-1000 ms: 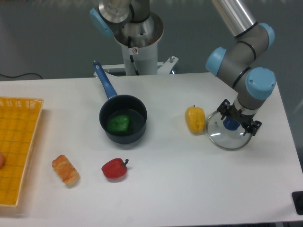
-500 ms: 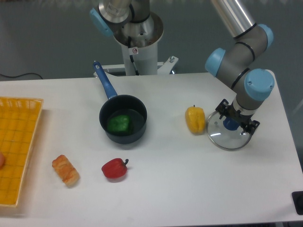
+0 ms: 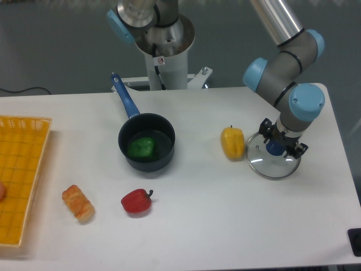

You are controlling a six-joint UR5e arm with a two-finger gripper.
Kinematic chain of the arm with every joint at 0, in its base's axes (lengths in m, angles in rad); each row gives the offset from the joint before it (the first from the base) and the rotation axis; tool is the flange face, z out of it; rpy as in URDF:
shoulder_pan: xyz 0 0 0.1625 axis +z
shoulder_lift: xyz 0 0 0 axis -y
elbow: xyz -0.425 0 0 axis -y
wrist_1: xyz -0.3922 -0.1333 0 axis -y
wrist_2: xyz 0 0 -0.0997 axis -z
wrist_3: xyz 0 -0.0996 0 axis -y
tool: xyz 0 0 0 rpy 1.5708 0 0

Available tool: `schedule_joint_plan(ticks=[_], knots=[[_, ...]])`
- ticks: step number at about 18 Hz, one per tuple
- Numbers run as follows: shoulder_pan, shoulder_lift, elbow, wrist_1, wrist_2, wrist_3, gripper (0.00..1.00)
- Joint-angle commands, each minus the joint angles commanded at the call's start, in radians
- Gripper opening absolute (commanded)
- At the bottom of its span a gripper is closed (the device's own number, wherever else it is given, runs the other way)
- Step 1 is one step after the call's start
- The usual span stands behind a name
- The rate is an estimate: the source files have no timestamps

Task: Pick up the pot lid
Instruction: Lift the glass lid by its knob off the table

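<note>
Camera: lid (image 3: 265,166) at about three o'clock, gripper (image 3: 283,138) just twelve-o'clock side of its blue knob (image 3: 275,148), jaws spread; step looks like lining up the grasp, so next, settle them astride the knob, close, lift straight.

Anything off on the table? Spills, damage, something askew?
Nothing stands out. Pot lid lies knob up, pan sits upright with a green item inside. No visible spill or damage, though the jaws hide part of the lid.
</note>
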Motion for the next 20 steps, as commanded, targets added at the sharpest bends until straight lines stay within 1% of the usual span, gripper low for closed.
schedule_joint_plan(ticks=[4, 6, 10, 11, 13, 16, 18, 20], knots=[[-0.005, 0.003, 0.002, -0.002, 0.000, -0.002, 0.58], [-0.005, 0.006, 0.002, -0.005, 0.000, -0.002, 0.52], [-0.006, 0.017, 0.012, -0.008, -0.005, 0.000, 0.52], [-0.011, 0.018, 0.024, -0.017, -0.005, -0.003, 0.52], [-0.037, 0.021, 0.055, -0.061, -0.006, -0.011, 0.52], [-0.077, 0.020, 0.107, -0.118, -0.003, -0.073, 0.52], [-0.098, 0.021, 0.127, -0.152, -0.002, -0.080, 0.52], [-0.118, 0.025, 0.137, -0.160, -0.003, -0.081, 0.52]])
